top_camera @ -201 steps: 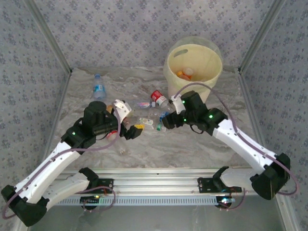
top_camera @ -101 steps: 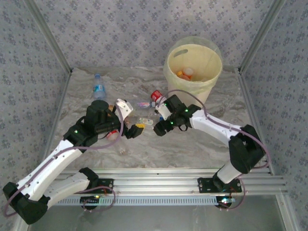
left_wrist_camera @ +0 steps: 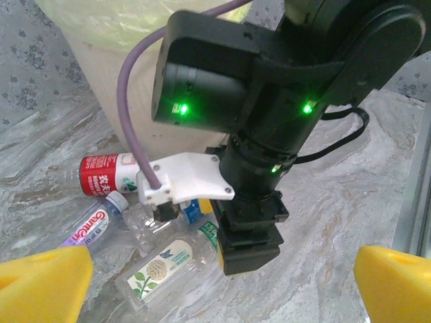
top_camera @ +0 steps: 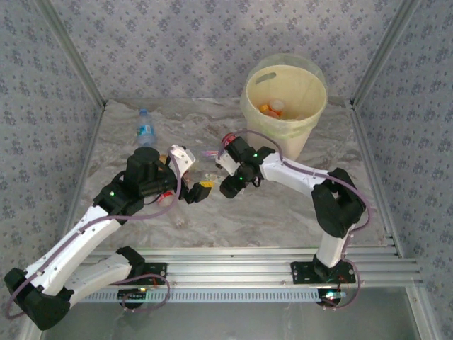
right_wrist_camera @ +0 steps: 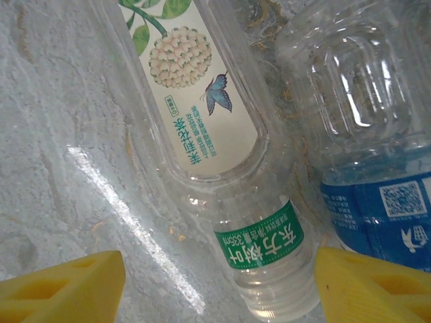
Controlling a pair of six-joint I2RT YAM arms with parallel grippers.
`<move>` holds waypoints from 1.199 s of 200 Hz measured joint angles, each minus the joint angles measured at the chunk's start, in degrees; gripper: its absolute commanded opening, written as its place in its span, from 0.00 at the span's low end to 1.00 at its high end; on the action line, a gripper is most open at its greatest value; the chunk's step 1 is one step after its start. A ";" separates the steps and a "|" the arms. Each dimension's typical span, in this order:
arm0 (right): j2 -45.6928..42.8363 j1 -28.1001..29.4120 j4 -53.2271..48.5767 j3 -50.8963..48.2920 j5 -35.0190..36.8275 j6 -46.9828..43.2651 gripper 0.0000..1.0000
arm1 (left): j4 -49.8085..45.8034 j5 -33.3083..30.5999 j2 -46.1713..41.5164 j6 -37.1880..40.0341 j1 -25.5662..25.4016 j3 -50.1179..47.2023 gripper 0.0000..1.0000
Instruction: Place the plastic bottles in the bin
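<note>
From the near edge of the worktop (top_camera: 269, 212) both arms reach inward toward a small heap of plastic bottles at its middle. The left pincer (top_camera: 192, 173) hangs just short of the heap with its jaws spread wide and nothing between them; its yellow fingertips (left_wrist_camera: 40, 282) stand far apart in its own camera, which looks across at the other arm's black wrist. Just beyond, the right pincer (top_camera: 228, 188) points down onto the heap with its jaws open. Its yellow fingertips (right_wrist_camera: 60, 286) sit on either side of the neck of a green-banded bottle (right_wrist_camera: 202, 134), with a gap showing on one side, so it grips nothing. That bottle is clear, carries a flower-and-butterfly label and lies flat on the marbled surface. Right beside it lies a blue-labelled bottle (right_wrist_camera: 377, 208), clear and ribbed, touching or nearly touching the first. A little farther back are a purple-lettered bottle (left_wrist_camera: 91, 225) and a red-labelled bottle (left_wrist_camera: 108, 173), both on their sides near the foot of the bin. Off to the far left a lone bottle (top_camera: 145, 127) with a blue label lies well apart from the rest. At the far right stands the bin (top_camera: 315, 113), pale yellow, with a few orange-capped bottles (top_camera: 269, 108) inside it.
</note>
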 measured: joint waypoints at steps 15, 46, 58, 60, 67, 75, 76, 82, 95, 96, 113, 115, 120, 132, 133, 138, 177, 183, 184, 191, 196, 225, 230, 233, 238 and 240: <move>1.14 0.63 -0.57 0.42 1.31 -0.33 0.75 | 0.33 0.72 0.13 -0.20 0.00 0.00 1.00; 2.75 1.92 -1.64 1.05 4.24 -0.57 0.75 | 0.55 1.51 1.49 -0.61 -0.55 0.00 1.00; 3.37 2.36 -1.99 1.16 5.11 -0.61 0.75 | 0.55 1.66 1.68 -0.61 -0.55 0.00 1.00; 3.48 2.43 -2.03 1.18 5.22 -0.61 0.75 | 0.55 1.68 1.68 -0.61 -0.55 0.00 0.99; 3.78 2.67 -2.27 1.22 5.64 -0.72 0.75 | 0.57 1.73 1.66 -0.61 -0.55 0.00 1.00; 4.07 2.91 -2.49 1.25 6.05 -0.76 0.75 | 0.59 1.84 1.66 -0.61 -0.52 0.00 1.00; 4.09 2.95 -2.54 1.25 6.08 -0.76 0.75 | 0.59 1.86 1.64 -0.61 -0.52 0.00 1.00; 4.24 3.17 -2.71 1.25 6.27 -0.76 0.75 | 0.59 1.88 1.64 -0.61 -0.55 0.00 1.00; 4.42 3.61 -3.02 1.25 6.67 -0.76 0.75 | 0.57 2.12 1.62 -0.61 -0.55 0.00 1.00; 4.42 3.63 -3.04 1.25 6.64 -0.76 0.75 | 0.57 2.12 1.62 -0.61 -0.55 0.00 0.99; 4.59 4.17 -3.23 1.25 7.17 -0.76 0.72 | 0.57 2.29 1.57 -0.61 -0.55 0.00 1.00; 4.59 4.22 -3.23 1.25 7.26 -0.76 0.72 | 0.57 2.29 1.57 -0.61 -0.55 0.00 1.00; 4.63 4.33 -3.28 1.25 7.34 -0.74 0.71 | 0.57 2.32 1.55 -0.61 -0.55 0.00 1.00; 4.85 4.50 -3.30 1.25 7.65 -0.68 0.68 | 0.57 2.34 1.51 -0.61 -0.55 0.00 1.00; 4.87 4.55 -3.28 1.25 7.72 -0.70 0.68 | 0.57 2.34 1.51 -0.61 -0.55 0.00 1.00; 4.98 4.55 -3.28 1.25 7.80 -0.57 0.67 | 0.57 2.34 1.49 -0.61 -0.55 0.00 0.99; 5.35 4.63 -1.70 1.11 8.92 0.90 0.62 | 0.57 2.51 1.49 -0.61 -0.55 0.00 1.00; 5.35 4.63 -1.27 1.05 9.11 1.31 0.61 | 0.57 2.54 1.49 -0.61 -0.55 0.00 1.00; 5.35 4.63 -1.16 1.03 9.18 1.46 0.61 | 0.57 2.54 1.49 -0.63 -0.55 0.00 1.00; 5.35 4.63 -0.59 0.85 9.29 1.95 0.60 | 0.57 2.54 1.49 -0.61 -0.55 0.00 1.00; 5.35 4.63 -0.13 0.66 9.38 2.38 0.60 | 0.57 2.54 1.49 -0.61 -0.55 0.00 1.00; 5.92 4.63 2.19 -0.48 9.81 4.74 0.58 | 0.57 2.54 1.49 -0.61 -0.76 0.00 1.00; 6.10 4.63 2.49 -0.66 9.90 5.16 0.58 | 0.57 2.56 1.49 -0.63 -0.76 0.00 1.00; 6.23 4.63 2.60 -0.76 9.90 5.44 0.57 | 0.57 2.56 1.49 -0.61 -0.76 0.00 1.00; 6.43 4.63 2.84 -0.96 9.97 5.84 0.57 | 0.57 2.60 1.49 -0.61 -0.79 0.00 1.00; 6.49 4.63 2.99 -1.07 10.05 6.05 0.57 | 0.57 2.64 1.49 -0.61 -0.83 0.00 1.00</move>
